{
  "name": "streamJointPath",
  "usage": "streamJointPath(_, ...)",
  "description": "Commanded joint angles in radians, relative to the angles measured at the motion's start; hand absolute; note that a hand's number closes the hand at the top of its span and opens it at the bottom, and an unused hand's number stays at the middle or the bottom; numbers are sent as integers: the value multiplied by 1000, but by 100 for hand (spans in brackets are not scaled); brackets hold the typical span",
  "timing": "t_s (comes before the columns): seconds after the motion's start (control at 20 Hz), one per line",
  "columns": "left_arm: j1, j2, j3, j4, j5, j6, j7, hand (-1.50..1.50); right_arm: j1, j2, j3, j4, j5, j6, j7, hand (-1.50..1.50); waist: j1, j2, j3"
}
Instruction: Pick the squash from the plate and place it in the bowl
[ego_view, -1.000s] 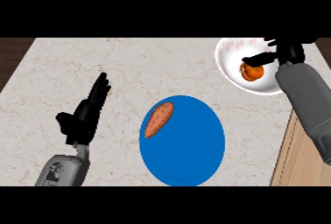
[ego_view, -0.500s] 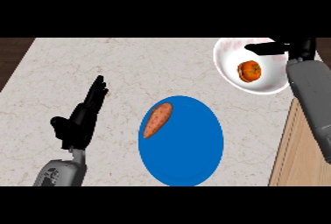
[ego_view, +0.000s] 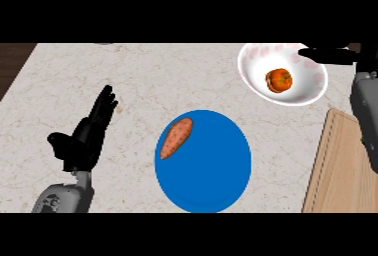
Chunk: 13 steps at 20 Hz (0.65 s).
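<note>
A round orange squash (ego_view: 279, 80) lies inside the white bowl (ego_view: 314, 94) at the counter's far right. My right hand (ego_view: 329, 54) hovers over the bowl's far right rim with its fingers straight, pointing left, apart from the squash and holding nothing. The blue plate (ego_view: 214, 175) sits at the centre front. On its left part lies a long orange vegetable (ego_view: 176, 138). My left hand (ego_view: 85, 137) rests open at the left, fingers up, well away from the plate.
A light wooden board (ego_view: 343, 165) runs along the right edge, just below the bowl and beside the plate. The marble counter's dark left edge (ego_view: 13, 65) shows at the upper left.
My right hand has let go of the squash and drawn back up and to the right. The squash now lies uncovered in the bowl. The left hand has drifted slightly left.
</note>
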Motion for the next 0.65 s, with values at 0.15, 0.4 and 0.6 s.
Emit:
streamJointPath(0.15,36,-3,3,-38,-11,-8,5,0,236,-7,-31,-274,-127,139,10,-150,2,1,0)
streamJointPath(0.4,98,-20,-33,-129,-33,-7,34,0,366,0,-10,-448,-161,196,66,-150,8,1,0)
streamJointPath(0.6,-23,-34,28,75,-24,-26,-52,0,461,-35,-35,-496,-193,264,23,-150,3,4,0)
